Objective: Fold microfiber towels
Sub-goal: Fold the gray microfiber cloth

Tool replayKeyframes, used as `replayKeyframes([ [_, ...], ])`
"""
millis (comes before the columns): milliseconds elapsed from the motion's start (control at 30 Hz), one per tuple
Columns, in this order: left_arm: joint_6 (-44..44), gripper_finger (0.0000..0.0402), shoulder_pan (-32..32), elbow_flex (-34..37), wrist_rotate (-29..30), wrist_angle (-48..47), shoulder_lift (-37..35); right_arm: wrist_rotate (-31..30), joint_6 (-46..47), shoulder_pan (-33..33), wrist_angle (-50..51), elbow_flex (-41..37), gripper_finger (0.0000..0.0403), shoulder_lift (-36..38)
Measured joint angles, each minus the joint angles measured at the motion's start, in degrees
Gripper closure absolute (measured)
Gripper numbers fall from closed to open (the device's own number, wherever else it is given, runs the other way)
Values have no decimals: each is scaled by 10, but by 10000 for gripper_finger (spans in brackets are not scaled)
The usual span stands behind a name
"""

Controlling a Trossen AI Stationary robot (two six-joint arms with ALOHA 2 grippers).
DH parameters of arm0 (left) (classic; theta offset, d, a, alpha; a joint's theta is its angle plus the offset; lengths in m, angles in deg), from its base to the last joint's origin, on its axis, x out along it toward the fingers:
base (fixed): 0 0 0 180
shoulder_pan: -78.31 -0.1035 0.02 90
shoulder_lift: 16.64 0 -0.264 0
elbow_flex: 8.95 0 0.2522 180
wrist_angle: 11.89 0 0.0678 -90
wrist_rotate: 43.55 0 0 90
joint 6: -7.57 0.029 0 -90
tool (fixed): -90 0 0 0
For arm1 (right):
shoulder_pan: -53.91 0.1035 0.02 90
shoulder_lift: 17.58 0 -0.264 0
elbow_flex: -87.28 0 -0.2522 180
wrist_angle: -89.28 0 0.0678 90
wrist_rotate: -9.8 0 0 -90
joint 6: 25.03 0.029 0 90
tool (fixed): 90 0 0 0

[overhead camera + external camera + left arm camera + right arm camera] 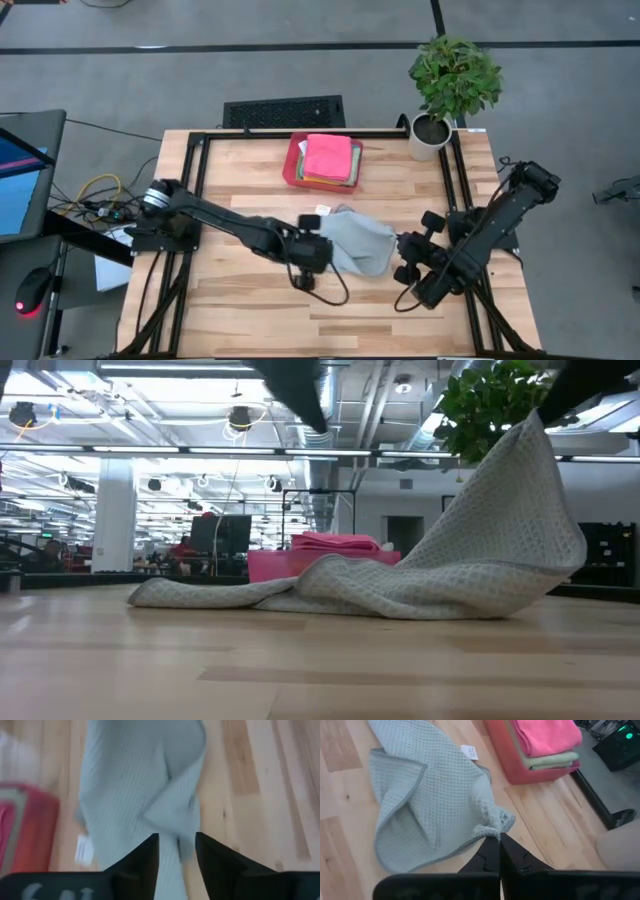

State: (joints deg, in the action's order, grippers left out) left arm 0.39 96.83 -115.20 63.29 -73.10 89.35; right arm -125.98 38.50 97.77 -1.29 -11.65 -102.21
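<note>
A grey microfiber towel (358, 240) lies crumpled at the table's middle, its right end raised (535, 470). My right gripper (499, 836) is shut on that raised end; it also shows in the high view (404, 246). My left gripper (177, 837) is open and hangs over the towel's left part (318, 246), well above the cloth in the low view. More towels, a pink one (328, 155) on top, are stacked in the red tray (292, 165). My right gripper pinches a bunched bit of the grey towel's edge (492, 822) between its two fingers. The fingers come slanting down from the table's right side. That end is lifted and the cloth slopes down from it. The towel's left part (200, 595) lies on the table.
A potted plant (452, 85) stands at the far right corner. The red tray (270, 565) sits just beyond the grey towel. A white label (469, 751) sticks out from the towel's far edge. Bare wood (250, 310) shows along the near side.
</note>
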Motion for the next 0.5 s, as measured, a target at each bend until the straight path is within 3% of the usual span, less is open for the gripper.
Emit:
replayKeyframes([
  [300,55,208,-40,0,-25,90,119,0,10,12,-3,0,387,0],
  [500,16,184,-79,0,-3,61,150,0,7,12,-12,0,388,0],
])
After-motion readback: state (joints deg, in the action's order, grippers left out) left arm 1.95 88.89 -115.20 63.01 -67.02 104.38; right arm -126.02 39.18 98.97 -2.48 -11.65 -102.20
